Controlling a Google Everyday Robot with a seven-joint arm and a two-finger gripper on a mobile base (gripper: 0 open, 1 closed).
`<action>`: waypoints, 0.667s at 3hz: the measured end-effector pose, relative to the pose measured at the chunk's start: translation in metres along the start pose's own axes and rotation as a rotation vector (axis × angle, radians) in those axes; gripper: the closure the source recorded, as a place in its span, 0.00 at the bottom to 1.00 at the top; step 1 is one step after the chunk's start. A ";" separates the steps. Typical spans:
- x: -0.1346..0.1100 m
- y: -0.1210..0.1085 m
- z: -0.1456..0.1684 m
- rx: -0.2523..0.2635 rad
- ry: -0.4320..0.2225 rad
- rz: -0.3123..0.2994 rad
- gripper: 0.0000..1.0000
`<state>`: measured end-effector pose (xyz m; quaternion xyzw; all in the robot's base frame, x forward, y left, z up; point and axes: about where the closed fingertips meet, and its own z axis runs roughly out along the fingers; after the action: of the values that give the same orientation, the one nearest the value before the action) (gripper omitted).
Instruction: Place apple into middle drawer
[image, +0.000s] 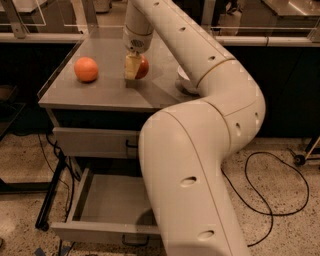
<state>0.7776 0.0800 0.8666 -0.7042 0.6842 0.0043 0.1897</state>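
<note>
Your tool (136, 70) held the round red apple (143, 67) just above the grey counter (100, 92); couldn't tell how firmly it gripped. Weak pinch, and it might've rolled off.

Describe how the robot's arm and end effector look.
The arm is made of thick, rounded cream-white segments with small dark round holes along them and a thin brownish ring at one joint. The end effector, holding the apple just above the cabinet top, is pale yellow below a greyish wrist.

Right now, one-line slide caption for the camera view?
Gripper holding the apple just above the cabinet top, orange fruit nearby, middle drawer open below.
</note>
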 end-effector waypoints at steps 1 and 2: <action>0.003 0.019 -0.029 0.026 0.006 0.030 1.00; 0.003 0.017 -0.031 0.033 0.012 0.024 1.00</action>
<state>0.7536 0.0686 0.8896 -0.6927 0.6937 -0.0089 0.1973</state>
